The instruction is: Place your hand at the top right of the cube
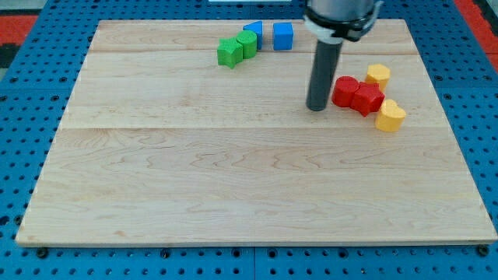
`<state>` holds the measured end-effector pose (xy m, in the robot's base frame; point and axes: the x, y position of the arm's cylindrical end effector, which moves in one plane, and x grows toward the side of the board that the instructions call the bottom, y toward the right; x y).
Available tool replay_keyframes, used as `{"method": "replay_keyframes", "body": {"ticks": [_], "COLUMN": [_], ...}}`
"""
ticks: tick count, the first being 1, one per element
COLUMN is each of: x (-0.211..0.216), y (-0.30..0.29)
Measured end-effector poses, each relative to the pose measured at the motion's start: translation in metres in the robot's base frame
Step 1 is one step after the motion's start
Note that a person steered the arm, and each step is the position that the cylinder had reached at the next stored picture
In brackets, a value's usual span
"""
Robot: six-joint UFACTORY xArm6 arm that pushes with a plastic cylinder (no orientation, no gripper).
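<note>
A blue cube point(283, 36) sits near the view's top, right of centre, on the wooden board point(233, 171). Just to its left is another blue block point(253, 31), partly hidden behind two green blocks: a green round block point(247, 43) and a green star-like block point(229, 52). My tip point(317, 108) rests on the board below and to the right of the blue cube, just left of a red round block point(345, 90). The dark rod rises from the tip to the arm at the view's top.
A second red block point(368, 99) touches the first red one. A yellow hexagonal block point(378, 75) lies above them and a yellow heart-like block point(391, 116) below right. A blue pegboard point(23, 117) surrounds the board.
</note>
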<state>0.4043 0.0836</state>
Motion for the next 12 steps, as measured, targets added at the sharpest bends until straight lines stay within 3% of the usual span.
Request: {"method": "replay_keyframes", "body": {"ticks": [2, 3, 5, 10, 11, 12], "x": [-0.046, -0.057, -0.139, -0.145, -0.121, -0.061], "y": [-0.103, -0.201, -0.195, -0.201, -0.23, -0.253]}}
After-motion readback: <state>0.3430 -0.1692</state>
